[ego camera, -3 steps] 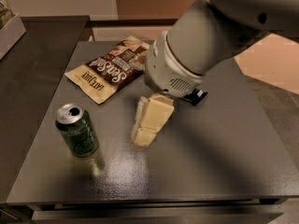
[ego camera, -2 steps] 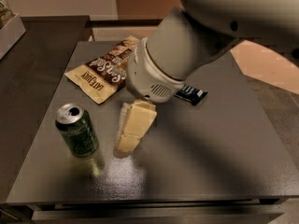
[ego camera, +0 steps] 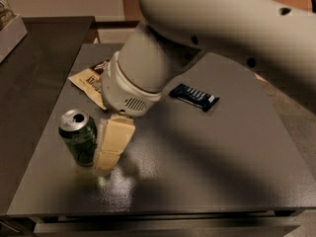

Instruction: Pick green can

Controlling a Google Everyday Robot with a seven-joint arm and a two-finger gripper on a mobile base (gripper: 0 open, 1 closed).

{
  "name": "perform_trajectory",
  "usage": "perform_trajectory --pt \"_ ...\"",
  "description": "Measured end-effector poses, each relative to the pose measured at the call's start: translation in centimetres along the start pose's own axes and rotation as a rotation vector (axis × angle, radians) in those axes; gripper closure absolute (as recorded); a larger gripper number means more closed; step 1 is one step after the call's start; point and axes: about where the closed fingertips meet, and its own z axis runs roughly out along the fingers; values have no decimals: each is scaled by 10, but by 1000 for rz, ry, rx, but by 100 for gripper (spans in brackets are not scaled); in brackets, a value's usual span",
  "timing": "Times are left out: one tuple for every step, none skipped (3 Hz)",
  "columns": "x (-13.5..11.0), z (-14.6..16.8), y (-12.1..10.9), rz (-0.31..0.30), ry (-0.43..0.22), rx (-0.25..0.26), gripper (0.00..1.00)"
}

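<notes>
The green can (ego camera: 79,138) stands upright near the front left of the dark table (ego camera: 207,162), its silver top and dark mouth hole showing. My gripper (ego camera: 109,151) is cream-coloured and hangs down from the big white arm (ego camera: 148,68). It sits right against the can's right side, low over the table. Whether it touches the can or reaches round it does not show.
A flat dark blue candy bar (ego camera: 194,97) lies at the table's middle. A tan and brown snack bag (ego camera: 89,78) lies at the back left, partly hidden by the arm. A darker counter (ego camera: 34,58) adjoins the table on the left.
The arm and gripper have moved left and slightly forward, from mid-table to right beside the can. The can has not moved.
</notes>
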Motion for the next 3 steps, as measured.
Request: perform_trajectory --pt "-4 15 -3 -5 2 -22 0" --pt "-7 25 -7 -1 -1 -34 0" --pt "-12 31 -7 2 -10 -44 0"
